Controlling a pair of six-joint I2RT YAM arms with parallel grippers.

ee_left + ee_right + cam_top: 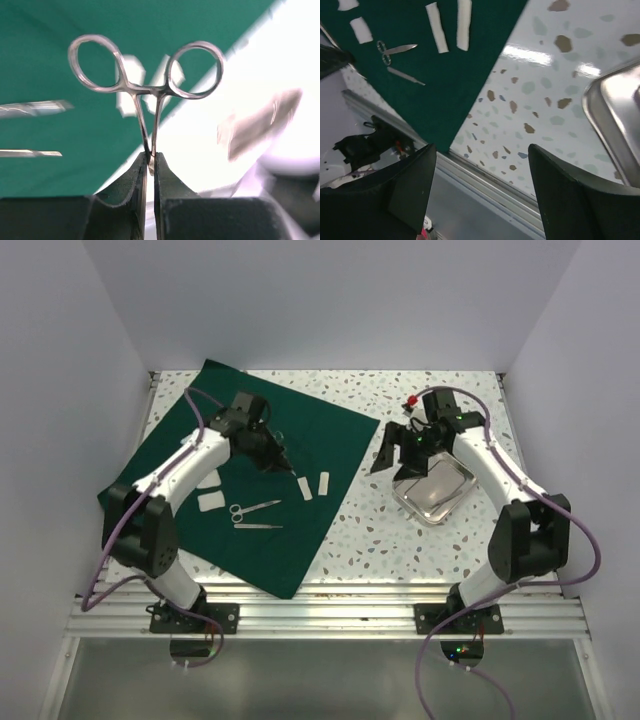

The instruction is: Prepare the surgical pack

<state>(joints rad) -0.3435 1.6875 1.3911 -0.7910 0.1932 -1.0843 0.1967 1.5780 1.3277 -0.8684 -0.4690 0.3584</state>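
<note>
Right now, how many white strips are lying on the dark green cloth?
4. Two white strips lie side by side on the dark green cloth, right of the scissors; two shorter pieces lie beside the left arm, which may hide more.

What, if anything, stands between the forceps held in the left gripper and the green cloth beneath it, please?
Nothing visible does. The left gripper holds the ring-handled forceps over bare dark green cloth; the two white strips and the scissors lie on the cloth off to the side.
</note>
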